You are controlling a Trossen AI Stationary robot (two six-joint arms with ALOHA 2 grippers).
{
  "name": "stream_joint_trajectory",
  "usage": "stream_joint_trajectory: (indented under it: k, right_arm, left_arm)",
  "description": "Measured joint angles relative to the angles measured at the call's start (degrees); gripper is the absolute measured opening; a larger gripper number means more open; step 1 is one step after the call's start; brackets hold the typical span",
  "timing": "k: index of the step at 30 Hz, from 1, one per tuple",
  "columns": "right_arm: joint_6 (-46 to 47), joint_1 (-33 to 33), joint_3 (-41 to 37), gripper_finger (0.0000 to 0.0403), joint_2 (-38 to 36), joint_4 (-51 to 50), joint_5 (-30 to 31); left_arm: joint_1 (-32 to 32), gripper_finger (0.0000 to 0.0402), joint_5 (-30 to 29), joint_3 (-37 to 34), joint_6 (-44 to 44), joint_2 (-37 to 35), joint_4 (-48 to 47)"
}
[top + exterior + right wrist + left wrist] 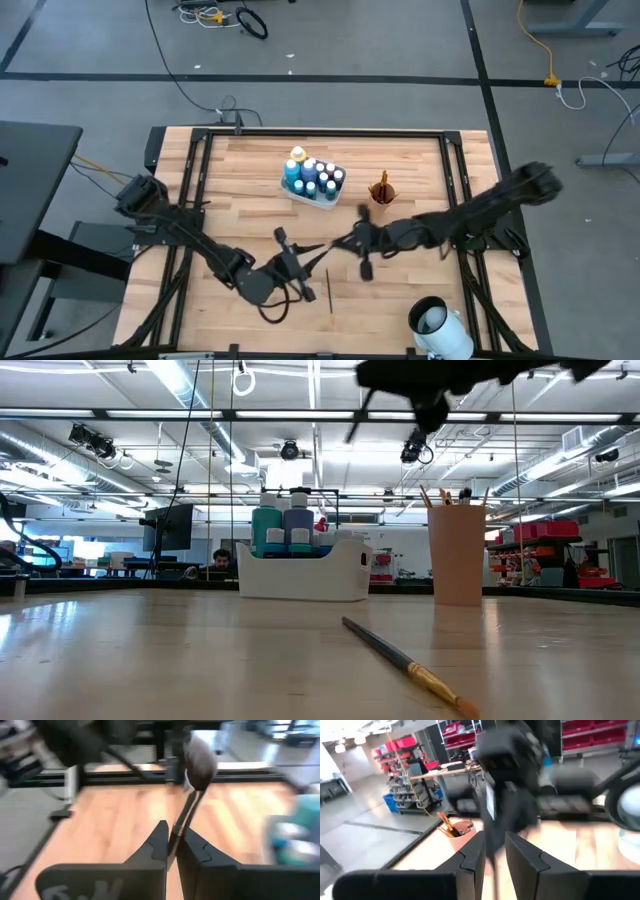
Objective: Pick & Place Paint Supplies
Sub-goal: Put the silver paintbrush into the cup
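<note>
A thin dark-handled paintbrush (192, 795) is held up in the air between the two grippers. Its long axis runs roughly upright, with the handle hanging down. In the right wrist view the brush stands across the view, with its dark bushy tip above the fingertips.

The right gripper has its jaws nearly closed and pinches the handle of this brush between the two fingers (157, 840). The left gripper's jaws stand a little apart; the blurred right gripper fills its view, and I cannot tell if its fingers (522, 857) touch the brush.

A second thin brush with a gold ferrule (405, 661) lies flat on the light wooden table (230, 200), on the side of the grippers away from the tray, under neither jaw.

The tray holds small blue, teal and white-capped paint bottles (312, 178). Just beside the tray stands a small orange-brown cup (381, 192) with brown brush handles standing in it. The grippers are near the tray but apart from it.
</note>
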Motion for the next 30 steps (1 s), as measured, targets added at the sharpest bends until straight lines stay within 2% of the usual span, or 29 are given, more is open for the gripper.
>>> stream_joint_trajectory:
  k: [7, 10, 15, 17, 22, 26, 30]
  right_arm:
    - [-3.5, 2.0, 0.0, 0.0016, -18.0, -19.4, 15.8]
    - [-5.0, 1.4, 0.0, 0.0019, -21.2, -25.1, 22.8]
    - [-4.7, -0.7, 0.0, 0.0027, -21.7, -35.0, 34.0]
    - [-2.5, -2.2, 0.0, 0.0027, -21.4, -38.6, 34.4]
    - [2.9, -6.3, -0.2, 0.0021, -21.3, -41.8, 27.5]
    - [3.4, -9.1, -2.7, 0.0023, -21.3, -41.5, 26.7]
    - [5.7, -11.5, -6.4, 0.0033, -21.3, -39.2, 21.4]
  left_arm:
    - [-1.4, 0.0084, -0.3, 0.0, -0.4, 0.0, 0.0]
    - [-1.4, 0.0084, -0.2, 0.0, -1.0, 0.0, 0.0]
    - [-1.3, 0.0084, -0.1, 0.0, -2.0, 0.0, 0.0]
    - [-1.3, 0.0084, -0.1, 0.0, -1.9, 0.0, 0.0]
    - [-1.3, 0.0084, -0.1, 0.0, -1.6, 0.0, 0.0]
    - [-1.3, 0.0084, -0.1, 0.0, -1.5, 0.0, -0.2]
    - [-1.3, 0.0084, -0.1, 0.0, -1.5, 0.0, -0.2]
